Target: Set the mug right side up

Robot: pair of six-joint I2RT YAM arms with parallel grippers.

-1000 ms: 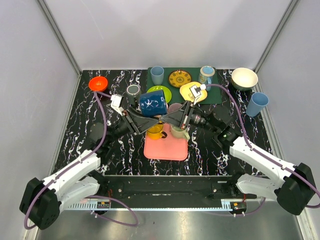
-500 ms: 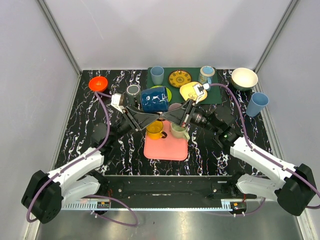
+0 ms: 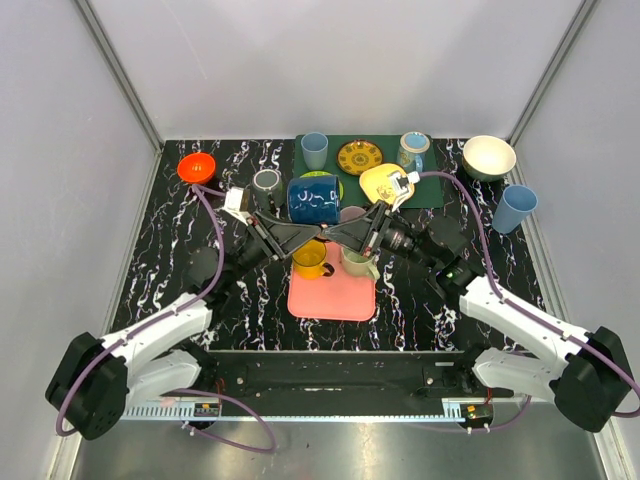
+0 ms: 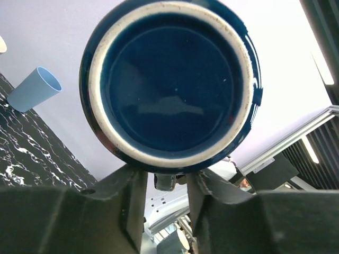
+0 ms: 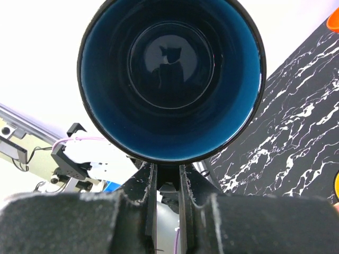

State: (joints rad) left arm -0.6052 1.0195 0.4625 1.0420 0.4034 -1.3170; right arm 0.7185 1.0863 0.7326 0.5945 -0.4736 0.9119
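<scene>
The dark blue mug (image 3: 313, 200) is held in the air on its side above the middle of the table. The right wrist view looks into its open mouth (image 5: 172, 79). The left wrist view shows its white-ringed base (image 4: 172, 84). My right gripper (image 3: 334, 233) is shut on the handle under the mug, with its fingers close together (image 5: 165, 172). My left gripper (image 3: 304, 233) is just under the mug's base end, and its fingers stand apart (image 4: 167, 177) with a gap on both sides of what lies between them.
Under the mug, a yellow mug (image 3: 311, 258) and a pale green mug (image 3: 357, 263) stand on a pink tray (image 3: 332, 293). A grey cup (image 3: 266, 182), an orange bowl (image 3: 197, 167), a green mat (image 3: 432, 190) with plates and cups, a cream bowl (image 3: 489, 157) and a blue cup (image 3: 514, 208) stand behind.
The mug has moved a little to the right and toward the back with both grippers beneath it. The two grippers have stayed close together under it.
</scene>
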